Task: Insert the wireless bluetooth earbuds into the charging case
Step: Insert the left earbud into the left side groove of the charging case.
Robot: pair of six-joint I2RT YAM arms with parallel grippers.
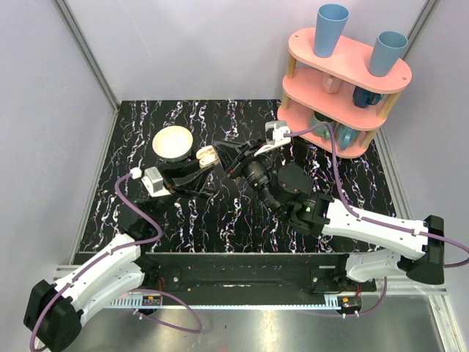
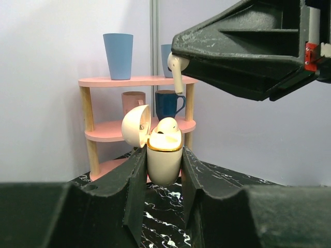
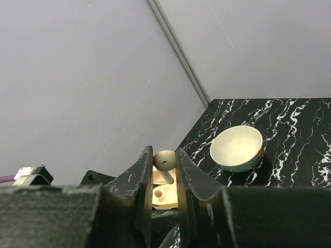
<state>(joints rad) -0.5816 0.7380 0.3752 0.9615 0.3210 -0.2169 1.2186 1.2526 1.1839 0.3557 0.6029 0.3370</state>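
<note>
Black marbled desk [image 1: 220,220], grey walls. My left hand [image 1: 203,160] is clenched on the charging case [image 2: 164,160], upright, lid open, one earbud [image 2: 167,125] seated inside. My right hand [image 3: 163,178] pinches the second earbud [image 2: 177,70] just above it. Bowl [image 1: 173,142] beyond; pink shelf [image 1: 344,81] farthest.

We see a robotics lab test cell rather than a lived-in room. Plain grey panels [image 1: 183,44] on metal posts [image 1: 86,55] box in a black marbled table [image 1: 183,220]. A white left arm [image 1: 102,279] and right arm [image 1: 381,224] are bolted to a base plate [image 1: 242,275] and trail purple cables [image 1: 335,158]. A pink shelf [image 1: 352,55] of cups [image 1: 331,29] stands in one corner.
</note>
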